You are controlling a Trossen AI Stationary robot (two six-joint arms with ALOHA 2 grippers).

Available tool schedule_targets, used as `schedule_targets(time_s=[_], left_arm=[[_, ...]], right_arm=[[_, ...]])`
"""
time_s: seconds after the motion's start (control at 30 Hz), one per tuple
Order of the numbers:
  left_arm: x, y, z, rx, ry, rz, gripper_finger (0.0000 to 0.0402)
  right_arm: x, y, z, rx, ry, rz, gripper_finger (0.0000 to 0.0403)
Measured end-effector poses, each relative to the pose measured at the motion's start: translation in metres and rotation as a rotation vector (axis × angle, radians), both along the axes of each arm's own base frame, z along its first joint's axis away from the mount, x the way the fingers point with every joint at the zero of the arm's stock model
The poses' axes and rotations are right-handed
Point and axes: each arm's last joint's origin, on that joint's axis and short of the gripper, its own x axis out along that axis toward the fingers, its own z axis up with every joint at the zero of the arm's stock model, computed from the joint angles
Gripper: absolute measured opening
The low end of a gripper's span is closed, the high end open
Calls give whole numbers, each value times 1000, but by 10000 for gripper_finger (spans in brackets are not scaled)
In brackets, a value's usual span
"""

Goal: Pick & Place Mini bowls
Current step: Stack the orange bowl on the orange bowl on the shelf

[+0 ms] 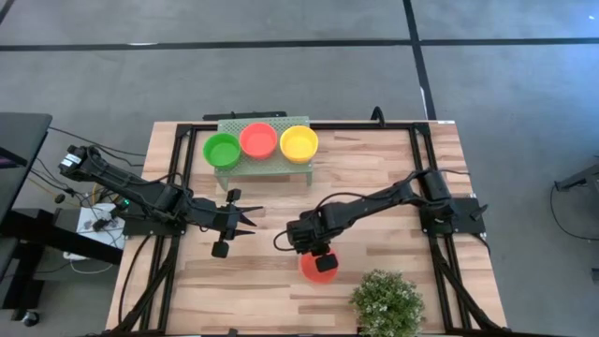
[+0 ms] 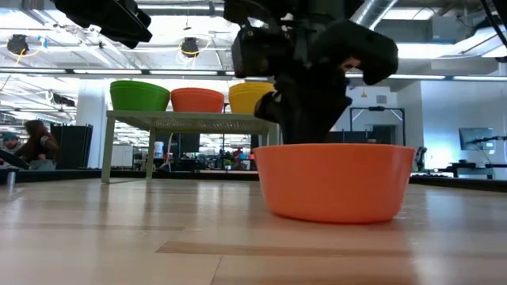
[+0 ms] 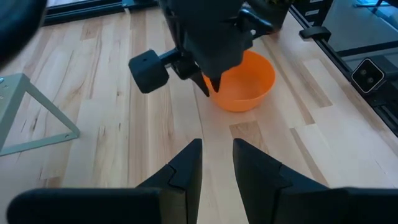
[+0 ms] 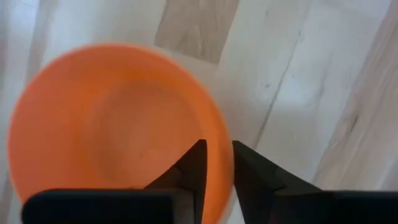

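Note:
One orange-red mini bowl stands on its base on the wood near the table's near edge; it also shows in the low view and in the left wrist view. My right gripper is above it, closing on its rim. Green, red and yellow mini bowls sit in a row on the pale green stand at the far edge. My left gripper hovers open, left of the orange-red bowl and clear of it. My right gripper straddles the orange-red bowl's rim, on the bowl's far-left side. One finger is inside the bowl and the other outside. The fingers come from above, pointing down. The bowl stands level with its base on the table.
A bushy green plant stands at the near edge, just right of the orange-red bowl. The stand's leg is on the far side of my left arm. Bare wood lies between the stand and both grippers. Black frame rails run along the table's sides.

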Motion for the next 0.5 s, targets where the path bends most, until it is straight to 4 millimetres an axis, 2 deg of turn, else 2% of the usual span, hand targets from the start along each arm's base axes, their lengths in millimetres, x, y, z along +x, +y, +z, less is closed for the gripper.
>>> schedule_targets(time_s=[0.13,0.27,0.37,0.5], left_arm=[[0,0,0,0,0,0,92],[0,0,0,0,0,0,92],[0,0,0,7,-1,-4,92],[-1,-1,1,9,-6,-12,92]], right_arm=[[-4,-2,0,-11,37,30,12],[-5,-1,6,19,74,77,11],[-2,-1,26,-7,80,85,4],[4,-10,74,-119,51,44,4]])
